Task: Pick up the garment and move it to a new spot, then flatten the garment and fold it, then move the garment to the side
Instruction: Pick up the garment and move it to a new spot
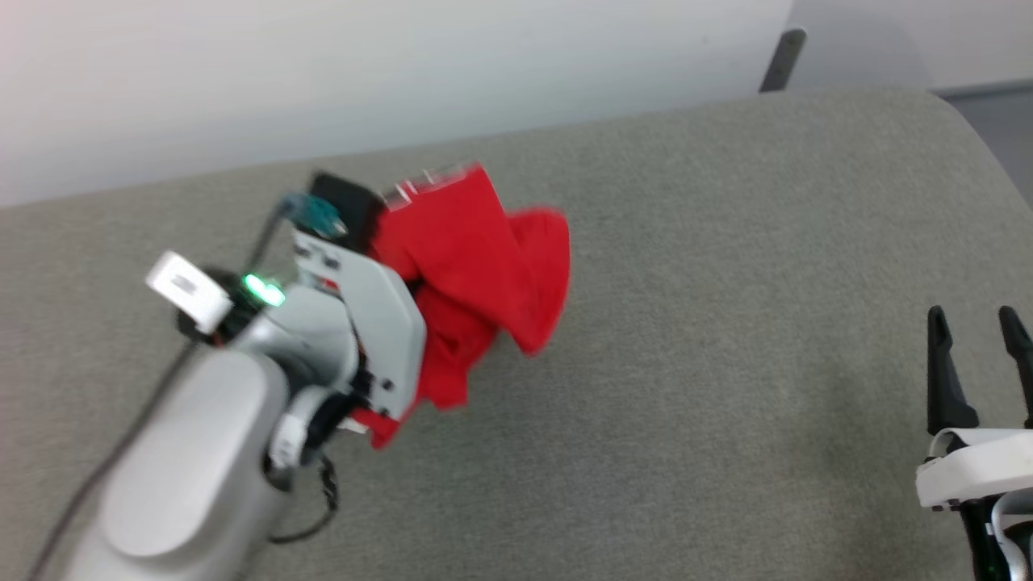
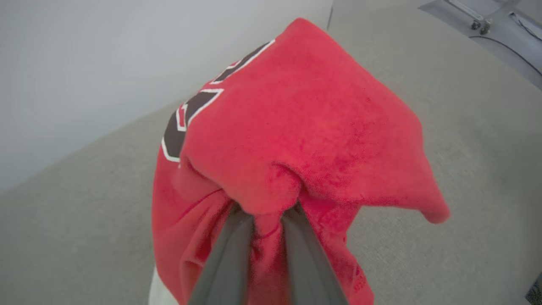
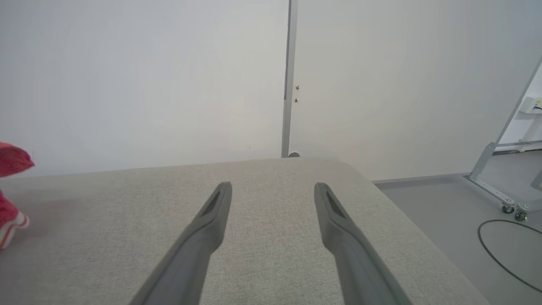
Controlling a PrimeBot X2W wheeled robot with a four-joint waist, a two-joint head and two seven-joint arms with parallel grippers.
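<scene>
The garment point(image 1: 476, 266), a red jersey with black white-edged lettering, hangs bunched from my left gripper point(image 2: 267, 212) above the grey surface. In the left wrist view a fold of red cloth point(image 2: 305, 127) drapes over the two dark fingers point(image 2: 230, 254), which are shut on it. In the head view the garment hides the gripper's fingers. My right gripper point(image 1: 975, 321) stands open at the lower right, well away from the garment, nothing between its fingers point(image 3: 211, 220). An edge of the garment point(image 3: 10, 182) peeks in at the left of the right wrist view.
A wide grey upholstered surface point(image 1: 726, 323) spreads under both arms, ending at a pale wall point(image 1: 403, 73) behind. Its right edge point(image 3: 406, 224) drops to a grey floor with a metal frame on casters point(image 3: 504, 169) and a cable point(image 3: 504, 250).
</scene>
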